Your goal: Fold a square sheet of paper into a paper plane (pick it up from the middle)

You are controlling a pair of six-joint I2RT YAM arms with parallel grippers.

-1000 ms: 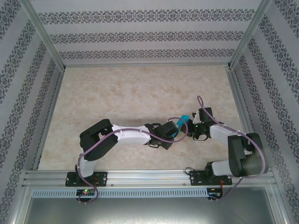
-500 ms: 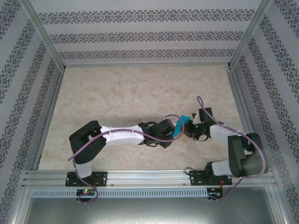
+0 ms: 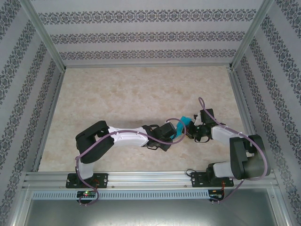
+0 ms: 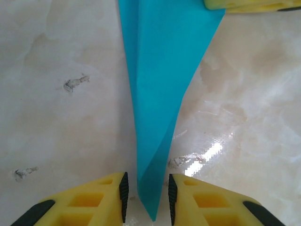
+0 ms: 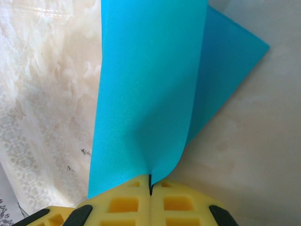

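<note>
The turquoise sheet of paper is folded into a long pointed shape and held up off the table between the two arms. In the right wrist view my right gripper is shut on the paper, pinching its edge between the yellow pads. One layer curls up and a triangular flap spreads behind it. In the left wrist view the paper's narrow tip hangs between the pads of my left gripper. That gripper is open, with a gap on each side of the tip. My right gripper's yellow finger shows at the top.
The table top is pale marbled stone, fenced by aluminium rails and patterned walls. Both arms meet just right of the table's middle, with purple cables looping over them. Small dark scuffs mark the surface below the paper.
The left arm's elbow swung out to the left and then came partly back. Its gripper stayed at the paper's tip. The right arm and the paper have hardly moved.
</note>
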